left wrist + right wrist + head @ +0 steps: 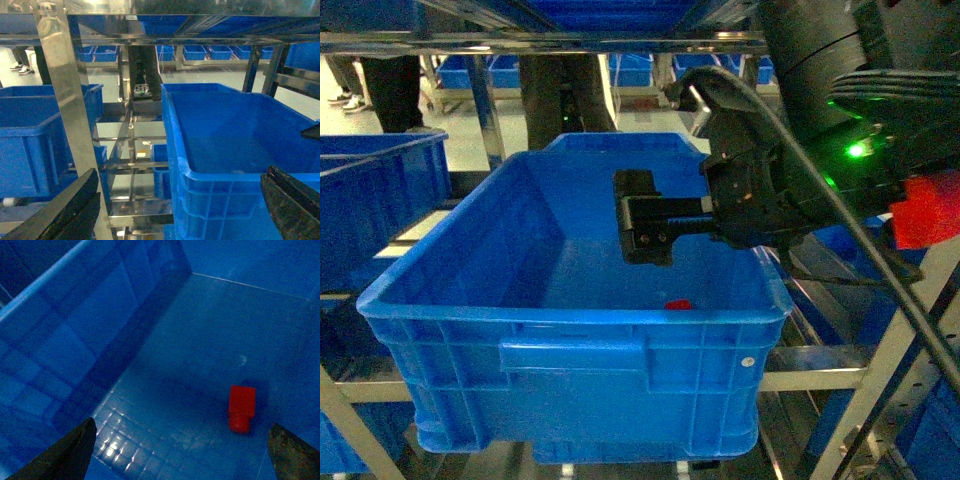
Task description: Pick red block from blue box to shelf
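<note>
Hanging wide open and empty above the red block (242, 407), the right gripper (180, 452) lines up to grab it inside the blue box (470, 235).

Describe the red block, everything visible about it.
The red block is a small red plastic-looking brick: a boxy body with one round stud, lying on its side so the stud points sideways along the box floor. It rests alone on the floor of the blue box, touching only that floor. The open right pincer hangs above it. From the head view only a red sliver shows.
</note>
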Robot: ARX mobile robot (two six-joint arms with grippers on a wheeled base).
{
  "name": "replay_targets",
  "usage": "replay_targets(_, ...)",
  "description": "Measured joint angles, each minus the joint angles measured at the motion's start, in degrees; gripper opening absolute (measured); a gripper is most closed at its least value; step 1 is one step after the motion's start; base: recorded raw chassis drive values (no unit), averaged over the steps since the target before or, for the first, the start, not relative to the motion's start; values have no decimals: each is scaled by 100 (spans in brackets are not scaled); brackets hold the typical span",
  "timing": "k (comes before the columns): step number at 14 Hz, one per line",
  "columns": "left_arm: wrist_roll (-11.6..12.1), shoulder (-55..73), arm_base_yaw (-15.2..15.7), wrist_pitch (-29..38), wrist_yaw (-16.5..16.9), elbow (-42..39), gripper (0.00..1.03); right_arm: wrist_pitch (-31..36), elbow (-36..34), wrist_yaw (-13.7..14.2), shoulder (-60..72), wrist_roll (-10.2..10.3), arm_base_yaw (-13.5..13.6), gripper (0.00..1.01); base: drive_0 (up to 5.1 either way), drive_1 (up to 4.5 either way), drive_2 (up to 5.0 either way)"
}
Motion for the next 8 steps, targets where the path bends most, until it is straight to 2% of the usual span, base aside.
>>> replay_targets(2,2,0,0,2,0,0,98,168,-245,-133,-385,79,-92,98,0,0,0)
replay_targets(3,2,0,0,0,2,0,98,306,-422,-289,-732,192,-173,98,0,0,0)
replay_targets(5,2,0,0,0,0,0,98,166,-529,-470,-1049,369,-234,98,0,0,0)
replay_targets(8,2,0,0,0,2,0,98,81,-723,-601,-1329,479,-229,98,0,0,0)
